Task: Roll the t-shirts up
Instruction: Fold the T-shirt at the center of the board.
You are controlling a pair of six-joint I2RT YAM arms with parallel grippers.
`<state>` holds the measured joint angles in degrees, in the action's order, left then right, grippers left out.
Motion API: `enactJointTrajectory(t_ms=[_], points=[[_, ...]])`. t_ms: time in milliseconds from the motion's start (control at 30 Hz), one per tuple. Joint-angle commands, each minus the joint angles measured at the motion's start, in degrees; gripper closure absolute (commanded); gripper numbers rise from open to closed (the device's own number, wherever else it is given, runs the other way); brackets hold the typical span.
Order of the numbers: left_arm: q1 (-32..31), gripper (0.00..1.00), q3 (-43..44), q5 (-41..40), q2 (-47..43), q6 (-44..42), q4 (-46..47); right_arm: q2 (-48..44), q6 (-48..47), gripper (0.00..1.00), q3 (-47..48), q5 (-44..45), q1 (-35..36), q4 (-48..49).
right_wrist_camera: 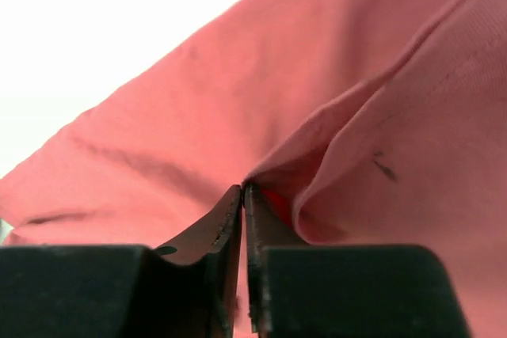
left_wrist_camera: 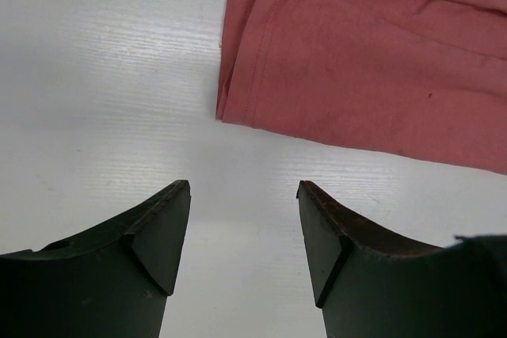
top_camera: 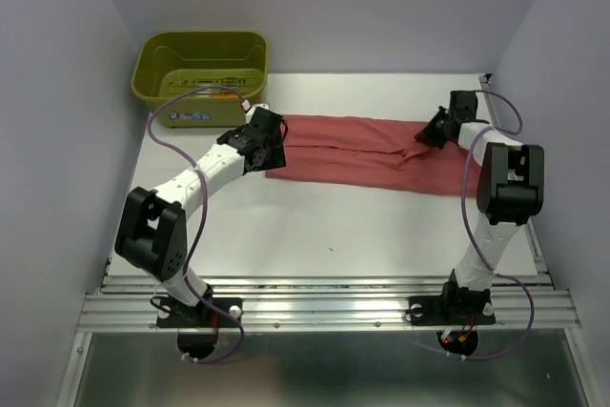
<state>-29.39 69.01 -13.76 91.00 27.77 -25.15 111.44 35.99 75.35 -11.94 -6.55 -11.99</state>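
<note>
We find the right jaws pressed nearly together, only a hairline slit between their dark, flat-faced tips. They are closed on a raised pleat of the t-shirt (right_wrist_camera: 238, 93), whose cloth tents up to the tips in a soft ridge. From there it falls away in broad, shallow folds. The fabric is a matte dusty rose knit, finely ribbed along one seam beside the pinch, with a small dark fleck on the near fold.

The left jaws stand well apart and hold nothing. They are two black, wedge-shaped plastic fingers with bare counter (left_wrist_camera: 95, 77) showing between them. They sit just off the shirt's left end, where we see a squared corner and a stitched hem running along the layered edges.

From above, the shirt lies as a long, flat, folded band across the far half of the counter. It reaches from the left jaws almost to the right edge, where the right jaws grip it. The counter is smooth and white, with a faint streaky sheen.

An olive-green, glossy plastic tub (top_camera: 202, 73) with rounded corners sits at the far left corner, apart from the shirt. Thin purple cables (top_camera: 157, 135) loop along both arms.
</note>
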Motion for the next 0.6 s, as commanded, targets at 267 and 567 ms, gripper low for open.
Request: enactJointTrajectory(t_ms=[267, 567], points=[[-0.4, 0.33, 0.2, 0.5, -0.7, -1.1, -0.6, -1.4, 0.8, 0.46, 4.9, 3.1, 2.3, 3.5], [-1.6, 0.33, 1.9, 0.8, 0.8, -1.2, -0.6, -12.0, -0.7, 0.30, -3.4, 9.9, 1.2, 1.7]])
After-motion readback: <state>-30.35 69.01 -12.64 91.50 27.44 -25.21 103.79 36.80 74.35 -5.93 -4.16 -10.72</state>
